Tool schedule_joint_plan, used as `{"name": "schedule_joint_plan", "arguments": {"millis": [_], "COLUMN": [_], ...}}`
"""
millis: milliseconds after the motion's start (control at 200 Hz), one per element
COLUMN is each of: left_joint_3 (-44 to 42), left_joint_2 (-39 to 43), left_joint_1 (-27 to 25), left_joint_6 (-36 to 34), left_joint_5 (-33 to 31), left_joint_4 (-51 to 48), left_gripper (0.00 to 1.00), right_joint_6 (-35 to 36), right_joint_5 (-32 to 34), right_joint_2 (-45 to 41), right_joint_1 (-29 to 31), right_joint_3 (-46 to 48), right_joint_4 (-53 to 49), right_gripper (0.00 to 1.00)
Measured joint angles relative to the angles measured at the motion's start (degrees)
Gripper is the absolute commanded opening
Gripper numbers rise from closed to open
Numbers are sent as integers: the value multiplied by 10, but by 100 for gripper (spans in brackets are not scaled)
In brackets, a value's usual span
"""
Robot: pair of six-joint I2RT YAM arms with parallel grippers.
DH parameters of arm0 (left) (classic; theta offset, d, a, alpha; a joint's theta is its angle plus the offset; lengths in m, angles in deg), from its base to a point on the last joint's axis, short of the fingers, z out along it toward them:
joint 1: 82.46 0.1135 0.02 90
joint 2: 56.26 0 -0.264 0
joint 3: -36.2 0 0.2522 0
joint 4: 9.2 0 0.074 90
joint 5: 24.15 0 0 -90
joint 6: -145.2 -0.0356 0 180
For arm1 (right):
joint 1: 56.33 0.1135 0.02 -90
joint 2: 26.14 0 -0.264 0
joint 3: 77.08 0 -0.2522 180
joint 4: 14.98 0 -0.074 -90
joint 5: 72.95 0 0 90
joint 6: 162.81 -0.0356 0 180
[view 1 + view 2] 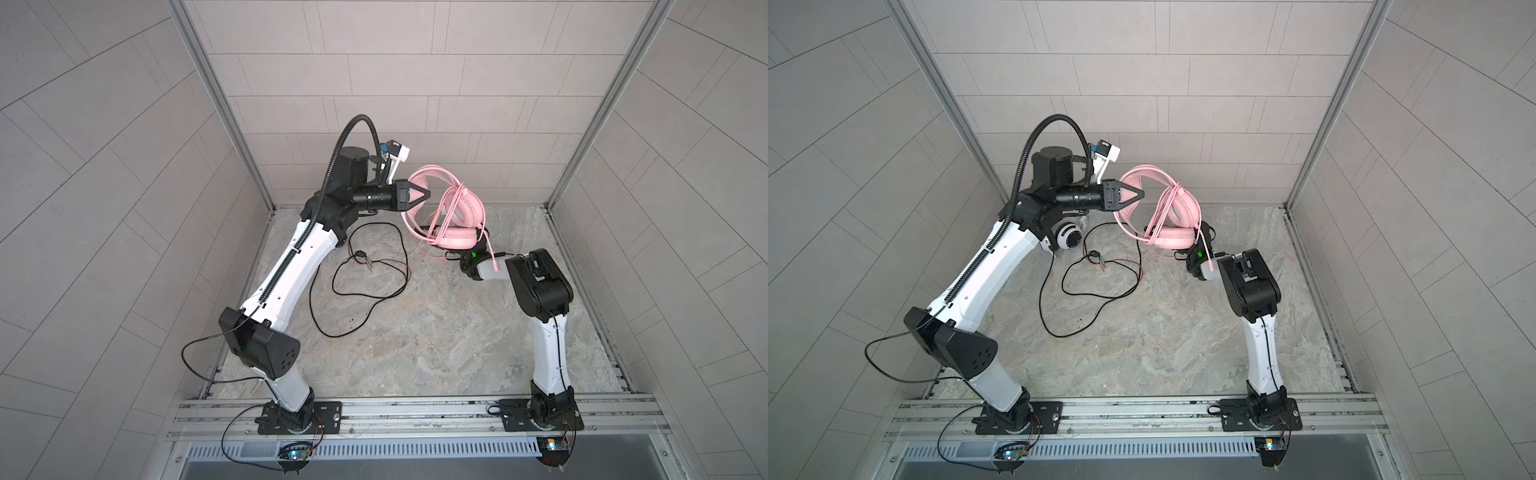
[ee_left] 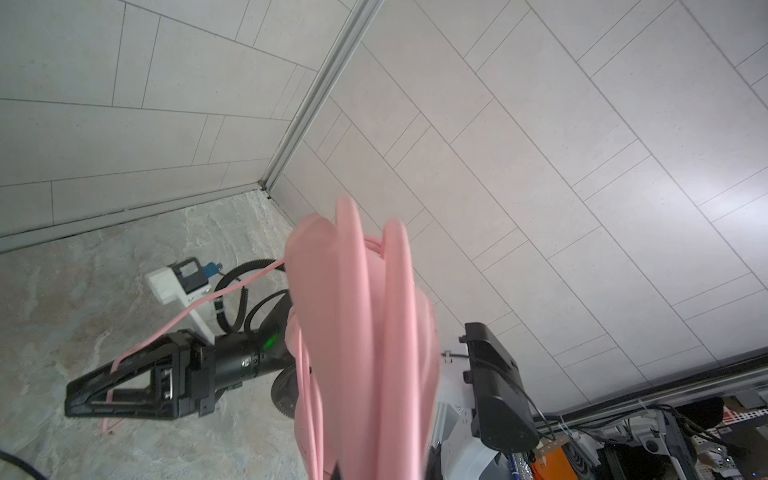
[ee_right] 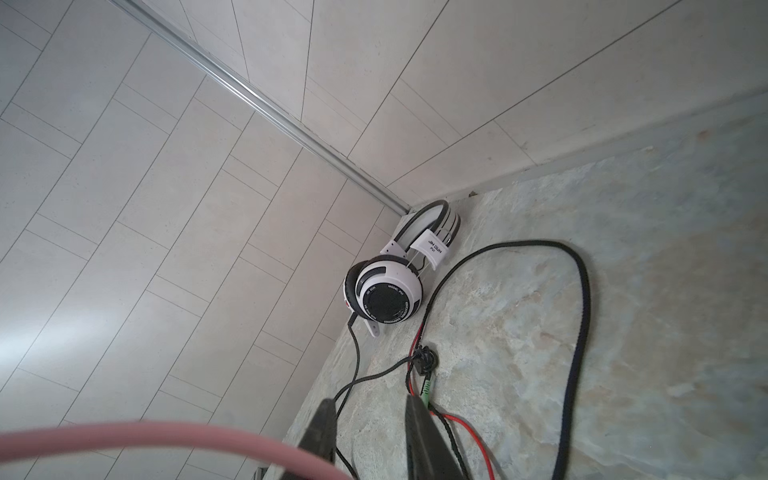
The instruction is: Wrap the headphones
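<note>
As my left gripper (image 1: 428, 194) clamps the band of the all-pink over-ear headset (image 1: 455, 239), it hangs above the far middle of the grey stone counter (image 1: 415, 332). I judge it light and springy; its thin pink cable (image 1: 445, 210), limp and slick, loops the band, its tail draped over my right gripper (image 3: 369, 400), jaws narrowly parted, empty. I'd pinch that tail.

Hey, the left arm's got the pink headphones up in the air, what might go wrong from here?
The tail of the pink cable lies draped over the right gripper, whose jaws stand open, so pulling away might snag it and loosen the wraps. The left gripper pinches only the headband of the pink headphones; they may swing or slip. The black cable lying loose beneath could get snagged too.
</note>
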Motion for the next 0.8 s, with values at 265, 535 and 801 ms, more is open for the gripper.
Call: {"name": "schedule_joint_plan", "arguments": {"millis": [265, 535, 801], "left_joint_3": [-27, -100, -160], "left_joint_2": [7, 19, 23], "left_joint_1": [1, 6, 12], "left_joint_6": [64, 130, 177], "left_joint_5": [-26, -89, -192], "left_joint_4": [97, 214, 296], "left_gripper": [0, 0, 0], "right_joint_6": [-22, -99, -131], "right_joint_5": [14, 40, 77], "right_joint_2": [19, 29, -3], "right_joint_1": [35, 64, 96], "right_joint_3": [3, 36, 136], "right_joint_4": [42, 143, 190], "right_gripper": [7, 5, 5]}}
